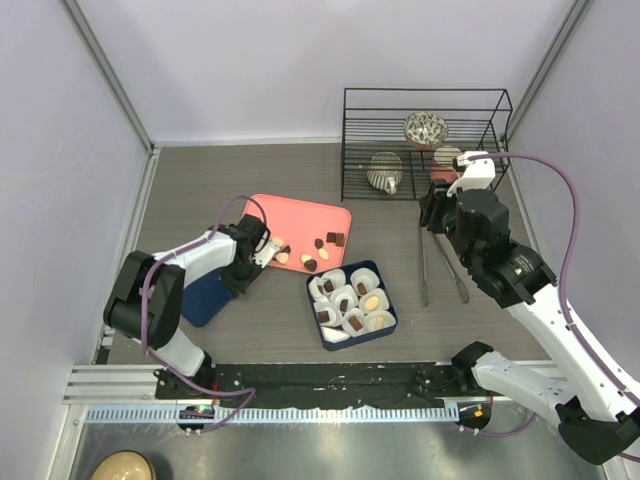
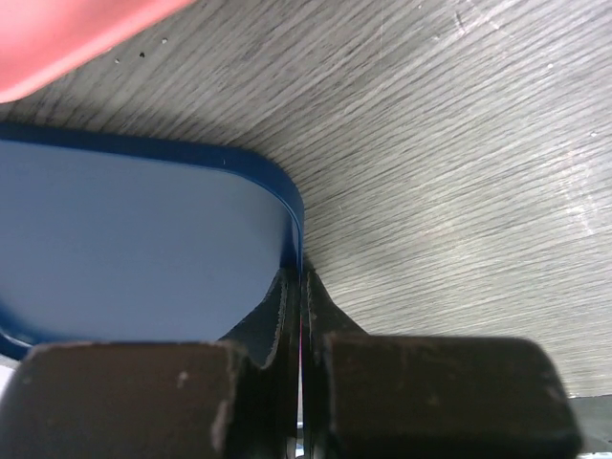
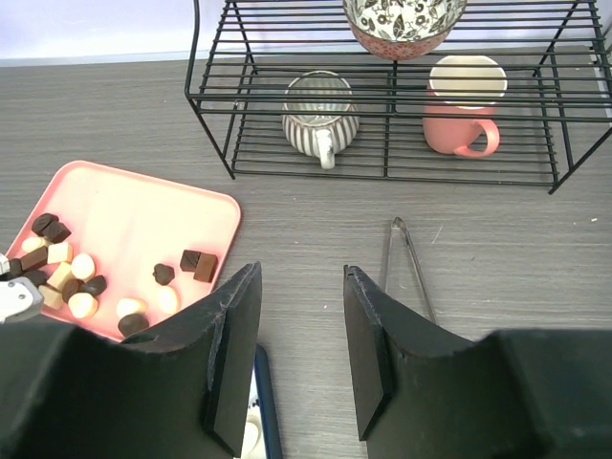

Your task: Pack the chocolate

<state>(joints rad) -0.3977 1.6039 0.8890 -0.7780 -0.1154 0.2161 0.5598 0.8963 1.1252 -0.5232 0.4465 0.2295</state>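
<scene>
Loose chocolate in dark, mid-brown and cream pieces lies on the pink tray; the right wrist view shows these pieces too. More pieces sit in white paper cups inside the blue box. My left gripper is low at the tray's left, shut on the rim of a flat blue lid; the rim runs straight into its closed jaws. My right gripper hovers open and empty above the table right of the tray, seen from above near the rack.
Metal tongs lie on the table right of the box. A black wire rack at the back right holds a striped mug, a pink mug and a patterned bowl. Walls close in both sides.
</scene>
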